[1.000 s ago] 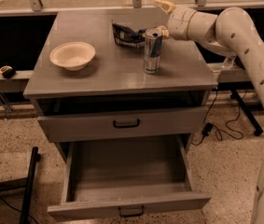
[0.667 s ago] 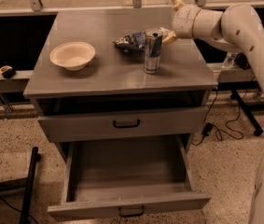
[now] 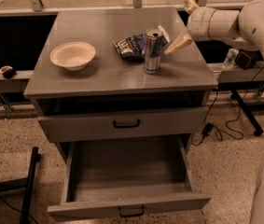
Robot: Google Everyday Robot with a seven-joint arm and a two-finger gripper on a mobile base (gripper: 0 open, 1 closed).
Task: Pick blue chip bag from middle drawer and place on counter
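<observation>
My tool (image 3: 175, 22) hangs at the right rear edge of the cabinet's surface (image 3: 103, 76), its two fingers spread wide and holding nothing. The blue chip bag (image 3: 128, 46) lies crumpled on that surface, just left of the upright drink can (image 3: 152, 50). A white bowl (image 3: 72, 55) sits well apart to the left. Below, the middle drawer (image 3: 127, 169) stands pulled out.

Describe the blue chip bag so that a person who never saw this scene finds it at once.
Look at the grey cabinet's flat top, the counter. Right of the white bowl stands a silver-and-blue can; the blue chip bag lies just left of the can, and the open tool hangs at the can's right. Only the bag is crumpled and dark blue with white lettering.
</observation>
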